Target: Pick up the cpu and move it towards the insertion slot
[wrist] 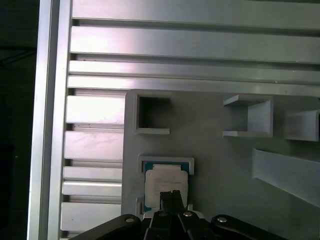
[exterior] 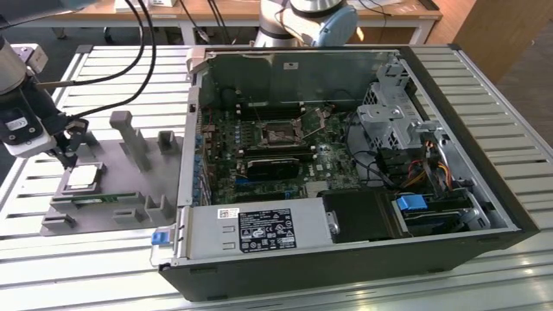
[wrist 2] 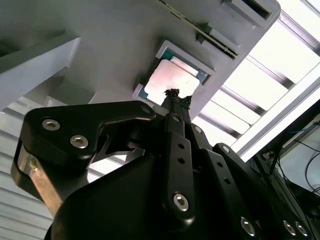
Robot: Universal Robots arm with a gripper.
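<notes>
The cpu (exterior: 84,176) is a small silvery square chip lying flat in a raised pocket of the grey fixture plate (exterior: 121,181), at the exterior view's left. My gripper (exterior: 67,155) hangs just above the chip's edge. In both wrist views the thin dark fingertips (wrist 2: 177,96) (wrist: 170,195) are pressed together over the cpu (wrist 2: 172,77) (wrist: 161,179), with nothing between them. The insertion slot (exterior: 281,134), a square socket with a metal frame, sits on the motherboard inside the open computer case, well off toward the exterior view's right.
A narrow green memory stick (exterior: 103,198) lies in the fixture beside the cpu. Grey upright posts (exterior: 129,133) rise from the fixture plate. The case wall (exterior: 191,129) stands between fixture and motherboard. Black cables (exterior: 147,58) hang above the slatted aluminium table (exterior: 87,259).
</notes>
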